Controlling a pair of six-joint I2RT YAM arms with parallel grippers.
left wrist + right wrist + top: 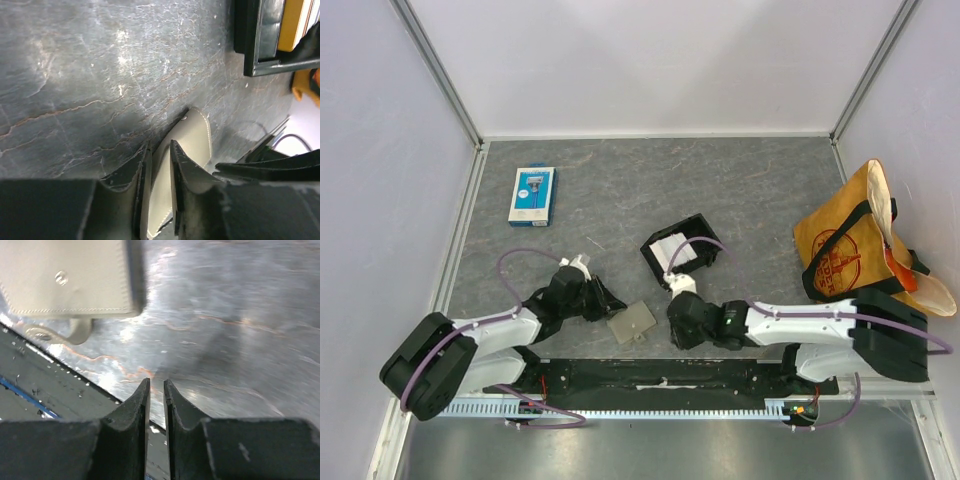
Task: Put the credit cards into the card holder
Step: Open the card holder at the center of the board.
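"Rail (660,375), black, ran along the near edge. What lay just past it?"

"The card holder (632,322), grey-tan, sat near the rail, about midway along it. The left gripper (159,145) reached it from the left. Its fingers (187,172) were pinched on one edge of it, the tan material filling the narrow gap."

"Was it flat on the table (750,185)?"

"I could not tell. In the left wrist view its far corner seemed to meet the grey veined surface. In the right wrist view it threw a dark shadow along one side. Stitching, a snap stud and a small tab showed there."

"And the right gripper (156,382)?"

"It was low over the table just right of the holder, apart from it. Its jaws were drawn almost together, with only a thin slit between them and nothing in that slit."

"The credit cards (675,250)?"

"Farther back, behind the right gripper. A white stack of them lay in a black tray (670,229), well apart from the holder."

"Beyond that?"

"A blue-and-white retail pack (532,195) lay far left, and a mustard tote bag (835,250) with black straps lay at the table's right edge."
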